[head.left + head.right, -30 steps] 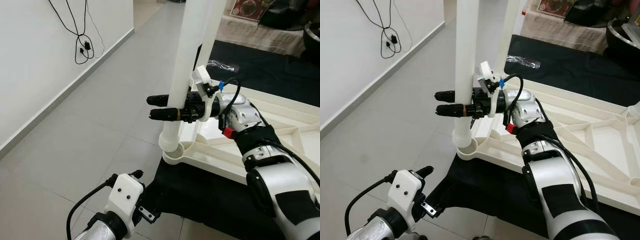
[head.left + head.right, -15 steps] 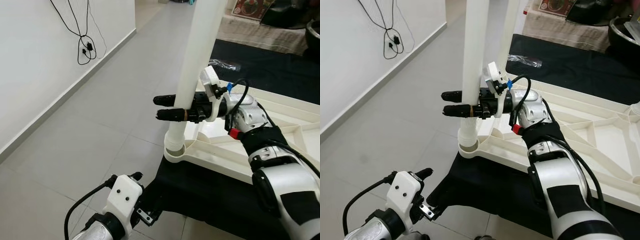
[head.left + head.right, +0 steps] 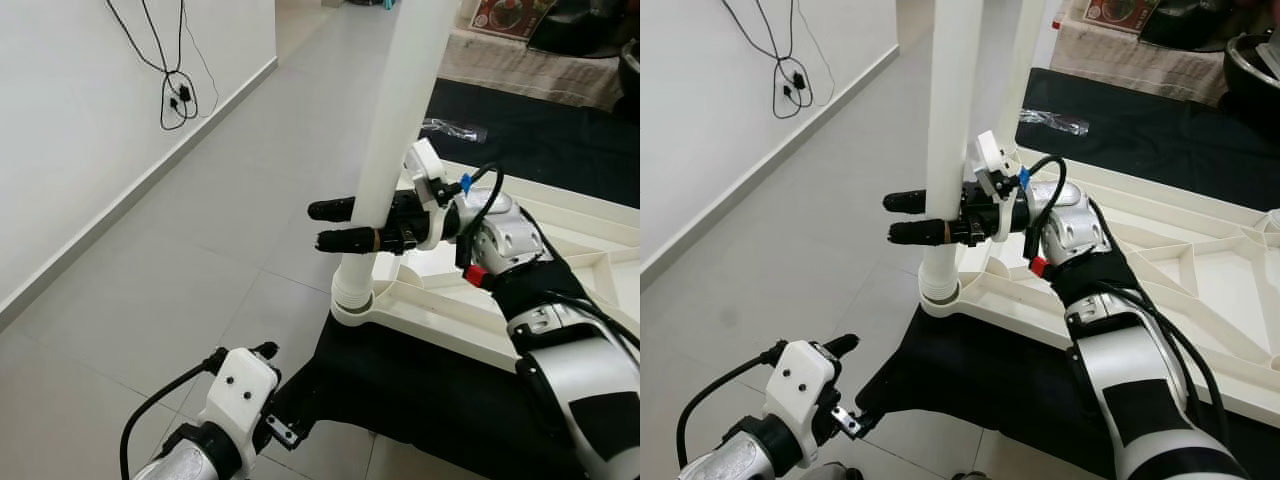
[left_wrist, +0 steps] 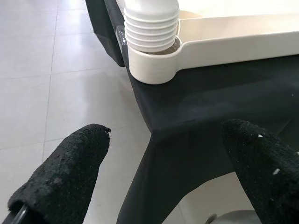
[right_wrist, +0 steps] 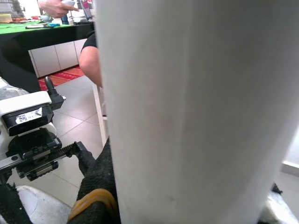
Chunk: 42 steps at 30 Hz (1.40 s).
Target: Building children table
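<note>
A cream-white table top lies upside down on a black cloth. A white table leg stands upright, its threaded end in the corner socket. My right gripper is shut on the leg a little above the socket, with both black fingers reaching past it toward the wall. The leg's surface is right against the right wrist camera. Low at the front, my left gripper hangs open well above the floor, pointing at the socket corner with nothing between its fingers.
Grey tiled floor stretches to the left up to a white wall with hanging black cables. A second white leg rises behind the held one. A clear plastic bag lies on the dark rug beyond. A person's arm is behind me.
The whole view has shifted slightly. My right gripper stays shut on the leg, which still stands in the socket. My left gripper sits a little further left in the picture.
</note>
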Tool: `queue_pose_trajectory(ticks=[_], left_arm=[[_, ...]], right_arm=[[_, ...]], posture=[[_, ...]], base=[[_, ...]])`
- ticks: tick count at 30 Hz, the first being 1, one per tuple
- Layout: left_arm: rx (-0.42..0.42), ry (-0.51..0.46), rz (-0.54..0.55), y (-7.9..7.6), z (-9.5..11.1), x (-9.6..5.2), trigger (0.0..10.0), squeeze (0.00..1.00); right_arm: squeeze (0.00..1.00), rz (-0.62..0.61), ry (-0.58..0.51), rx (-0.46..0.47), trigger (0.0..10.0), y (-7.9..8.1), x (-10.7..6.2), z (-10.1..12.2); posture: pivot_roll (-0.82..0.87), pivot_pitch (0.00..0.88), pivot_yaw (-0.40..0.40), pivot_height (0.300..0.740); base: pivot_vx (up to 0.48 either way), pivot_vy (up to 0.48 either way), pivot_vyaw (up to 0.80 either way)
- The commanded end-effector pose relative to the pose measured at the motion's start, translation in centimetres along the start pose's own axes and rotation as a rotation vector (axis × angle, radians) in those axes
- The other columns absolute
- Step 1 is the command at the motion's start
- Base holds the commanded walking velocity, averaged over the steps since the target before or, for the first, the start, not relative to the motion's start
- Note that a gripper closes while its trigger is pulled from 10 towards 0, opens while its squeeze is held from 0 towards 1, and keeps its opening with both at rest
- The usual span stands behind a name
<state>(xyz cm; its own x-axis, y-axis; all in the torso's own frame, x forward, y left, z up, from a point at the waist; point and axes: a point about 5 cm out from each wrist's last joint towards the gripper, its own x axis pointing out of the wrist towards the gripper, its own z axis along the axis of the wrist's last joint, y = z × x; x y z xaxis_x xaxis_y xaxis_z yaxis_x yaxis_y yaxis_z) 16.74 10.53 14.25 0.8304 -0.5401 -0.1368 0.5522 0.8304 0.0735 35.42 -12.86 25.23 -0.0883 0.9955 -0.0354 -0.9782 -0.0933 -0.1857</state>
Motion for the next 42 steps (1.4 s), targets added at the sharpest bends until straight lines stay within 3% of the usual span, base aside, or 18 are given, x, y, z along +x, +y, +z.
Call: queue_pose_trajectory(ticks=[1, 16, 28, 42], left_arm=[[-0.002, 0.02, -0.007, 0.0, -0.2, -0.2, 10.0, 0.0], [0.012, 0.019, -0.014, 0.1, -0.1, -0.3, 10.0, 0.0], [0.019, 0.025, -0.024, -0.1, -0.2, -0.4, 10.0, 0.0], [0.016, 0.019, -0.021, -0.1, -0.1, -0.3, 10.0, 0.0]], right_arm=[[0.0, 0.025, 0.03, 0.029, 10.0, 0.4, -0.4, -0.6], [0.0, 0.037, 0.023, 0.086, 10.0, 0.8, -0.6, -1.4], [0.0, 0.03, -0.052, 0.098, 10.0, 0.7, 0.7, -2.2], [0.0, -0.038, 0.025, 0.096, 10.0, 1.8, 0.7, -4.2]], posture=[[0.18, 0.156, -0.057, 0.74], [0.19, 0.16, -0.065, 0.74], [0.2, 0.142, -0.064, 0.74], [0.18, 0.142, -0.068, 0.74]], base=[[0.0, 0.0, 0.0], [0.0, 0.0, 0.0], [0.0, 0.0, 0.0], [0.0, 0.0, 0.0]])
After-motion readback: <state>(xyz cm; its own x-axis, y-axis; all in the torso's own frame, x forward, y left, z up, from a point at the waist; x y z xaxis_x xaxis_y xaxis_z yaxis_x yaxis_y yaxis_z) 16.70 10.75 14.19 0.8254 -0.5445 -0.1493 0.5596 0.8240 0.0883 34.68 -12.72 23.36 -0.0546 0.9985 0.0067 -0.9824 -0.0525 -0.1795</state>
